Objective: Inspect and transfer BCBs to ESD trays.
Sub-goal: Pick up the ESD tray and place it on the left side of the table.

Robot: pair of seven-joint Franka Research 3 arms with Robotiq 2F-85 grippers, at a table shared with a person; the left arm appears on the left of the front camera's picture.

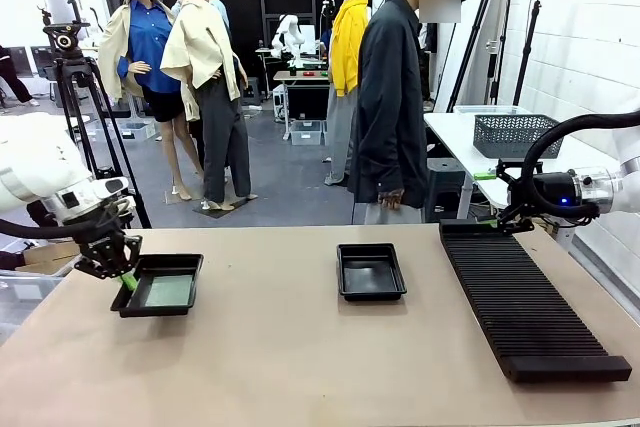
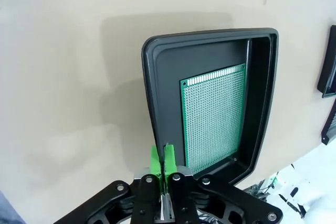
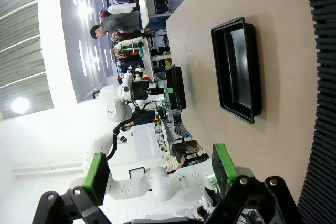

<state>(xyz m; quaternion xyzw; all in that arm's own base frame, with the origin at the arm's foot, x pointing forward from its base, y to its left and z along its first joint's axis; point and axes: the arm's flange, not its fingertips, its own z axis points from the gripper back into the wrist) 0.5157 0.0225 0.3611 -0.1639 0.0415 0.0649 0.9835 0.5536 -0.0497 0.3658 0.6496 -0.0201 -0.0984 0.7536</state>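
A green BCB (image 2: 214, 116) lies flat on the floor of the left ESD tray (image 2: 157, 72). My left gripper (image 2: 160, 153) is shut on that tray's rim, holding the tray by its wall. From the front, the left gripper (image 1: 122, 275) sits at the left edge of this tray (image 1: 185, 265), with the board (image 1: 168, 292) inside. The second ESD tray (image 1: 371, 290) at mid-table holds nothing and appears again as the tray (image 3: 236, 69). At the far end of the rack, my right gripper (image 1: 508, 215) is open, and its jaws stand wide apart around nothing in the right wrist view (image 3: 160, 170).
A long black slotted rack (image 1: 525, 302) runs along the right side of the table. A person (image 1: 388, 117) stands at the far edge, hands down. A mesh basket (image 1: 515, 135) rests on a white side table behind. Bare tabletop lies between the trays and in front.
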